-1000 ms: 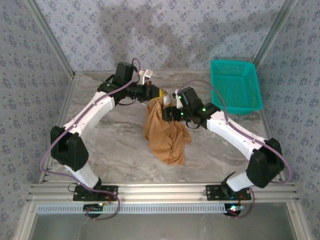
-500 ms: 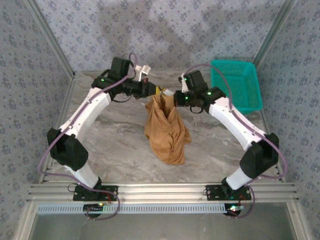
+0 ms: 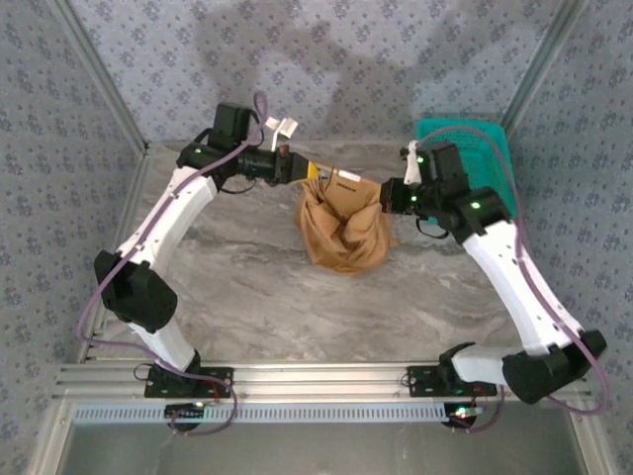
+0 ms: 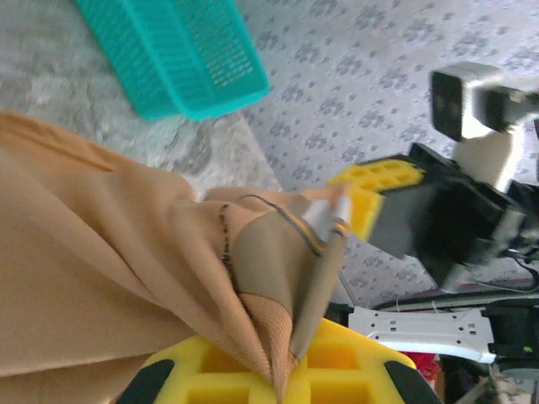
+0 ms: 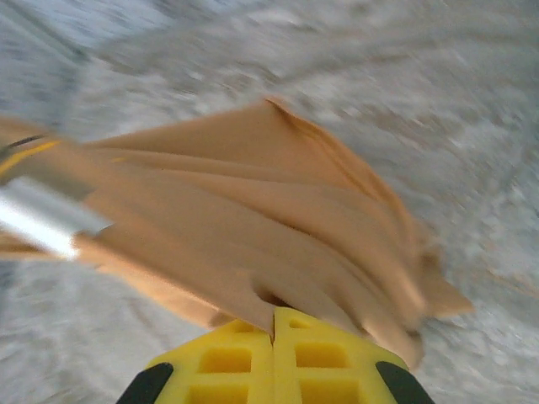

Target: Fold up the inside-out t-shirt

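Observation:
The inside-out t-shirt (image 3: pixel 344 236), orange-tan cloth, hangs bunched above the marble table between my two grippers. My left gripper (image 3: pixel 300 168) is shut on its top left edge. The right gripper (image 3: pixel 388 199) is shut on the top right edge, and the neckline stretches taut between them. In the left wrist view the ribbed collar (image 4: pixel 274 324) runs into my shut left gripper (image 4: pixel 282 383), and the t-shirt (image 4: pixel 93 252) fills the left side. The right wrist view is blurred: folds of the t-shirt (image 5: pixel 253 210) enter the shut right gripper (image 5: pixel 272 324).
A teal mesh basket (image 3: pixel 487 139) stands at the back right, partly behind the right arm; it also appears as the basket (image 4: pixel 181 50) in the left wrist view. Patterned walls close in the back and sides. Bare marble table (image 3: pixel 297 307) lies in front of the shirt.
The right gripper shut on the shirt's top and swung right toward the basket. The shirt went from a long hanging drape to a raised, wider bundle stretched between both grippers.

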